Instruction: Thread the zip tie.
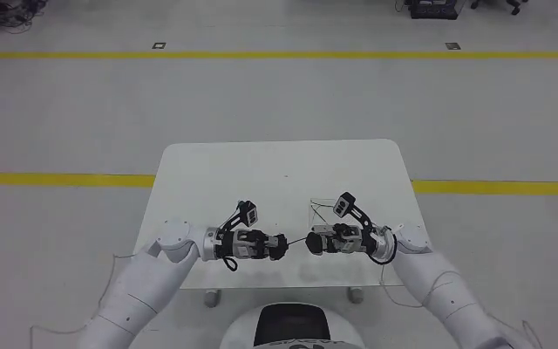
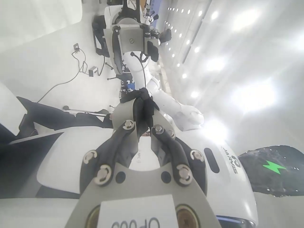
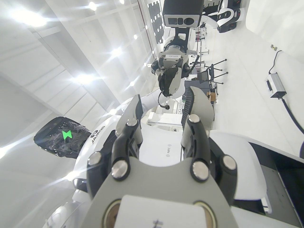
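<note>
Above the front part of the white table (image 1: 279,166) my two grippers face each other, a small gap apart. My left gripper (image 1: 279,246) is shut on one end of the thin black zip tie (image 1: 296,242). Seen from the right wrist, the left gripper (image 3: 169,81) has its fingers pressed together, and the zip tie (image 3: 163,99) curves out from them to a small black head. My right gripper (image 3: 165,96) is open with nothing between its fingers, and the tie's free end sits just ahead of it. From above, the right gripper (image 1: 311,242) almost meets the tie's tip.
Both grippers hover close to the table's front edge. A thin dark strand (image 1: 324,208) lies on the table just behind the right wrist. The back half of the tabletop is bare, and yellow floor lines run beyond it.
</note>
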Action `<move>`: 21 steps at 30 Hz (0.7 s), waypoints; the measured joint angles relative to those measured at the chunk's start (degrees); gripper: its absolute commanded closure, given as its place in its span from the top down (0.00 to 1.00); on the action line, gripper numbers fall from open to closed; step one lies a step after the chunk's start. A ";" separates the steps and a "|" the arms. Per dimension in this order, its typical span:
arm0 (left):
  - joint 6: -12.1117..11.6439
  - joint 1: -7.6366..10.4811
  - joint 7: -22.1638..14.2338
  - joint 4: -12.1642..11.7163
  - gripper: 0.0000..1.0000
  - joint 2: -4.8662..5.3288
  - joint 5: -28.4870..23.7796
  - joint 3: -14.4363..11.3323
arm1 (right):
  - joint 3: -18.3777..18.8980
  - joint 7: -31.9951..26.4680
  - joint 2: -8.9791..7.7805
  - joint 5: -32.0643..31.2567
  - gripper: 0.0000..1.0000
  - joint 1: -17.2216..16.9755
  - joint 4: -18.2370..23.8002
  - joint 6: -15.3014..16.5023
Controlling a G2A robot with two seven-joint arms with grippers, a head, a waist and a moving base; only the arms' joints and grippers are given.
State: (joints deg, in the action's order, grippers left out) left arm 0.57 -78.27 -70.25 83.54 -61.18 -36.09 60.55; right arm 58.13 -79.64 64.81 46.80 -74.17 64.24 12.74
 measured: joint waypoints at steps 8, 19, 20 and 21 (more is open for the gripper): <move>-0.11 0.30 -0.24 -0.24 0.00 0.34 -0.74 -0.51 | -0.47 0.00 -1.04 1.28 0.17 -0.06 0.27 0.71; -0.08 0.87 -0.16 -0.54 0.00 0.73 -0.90 -1.47 | -1.82 0.00 -1.71 2.64 0.07 0.60 -0.04 1.16; -0.09 0.91 -0.10 -0.58 0.00 0.76 -0.96 -1.52 | -1.91 0.00 -1.75 2.74 0.05 0.66 -0.09 1.21; -0.11 0.96 -0.02 -0.63 0.00 0.81 -1.05 -1.56 | -2.04 0.00 -1.81 2.86 0.04 0.73 -0.13 1.27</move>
State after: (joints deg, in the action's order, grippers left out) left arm 0.47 -77.31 -70.27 82.90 -60.38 -37.15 58.99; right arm 56.09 -79.64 63.00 49.66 -73.44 64.11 14.01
